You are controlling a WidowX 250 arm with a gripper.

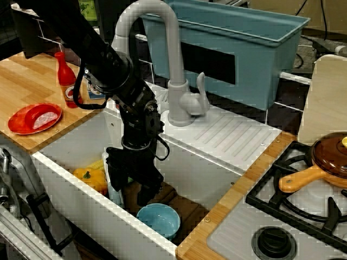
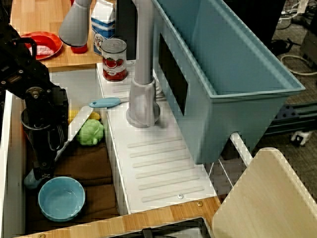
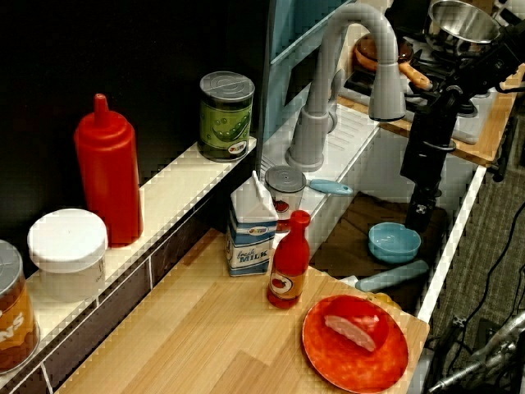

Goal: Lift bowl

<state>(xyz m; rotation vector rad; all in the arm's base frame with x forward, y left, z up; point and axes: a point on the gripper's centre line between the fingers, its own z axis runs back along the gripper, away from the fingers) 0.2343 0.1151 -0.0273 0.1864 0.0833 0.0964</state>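
bowl (image 2: 61,198) upright on sink (image 1: 70,184) floor, beside gripper (image 2: 42,172). jaw state hard to tell. could skid off smooth rim.

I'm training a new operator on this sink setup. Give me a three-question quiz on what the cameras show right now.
1. True or false: the claw is already gripping the bowl.
2. Multiple choice: where does the bowl sit? A) on the wooden counter; B) on the sink floor; C) on the stove.
3. Short answer: what holds the pale slice of food on the wooden counter?

Key:
1. False. The claw is beside the bowl, just off its rim, and the bowl rests on the sink floor.
2. B
3. The red plate.
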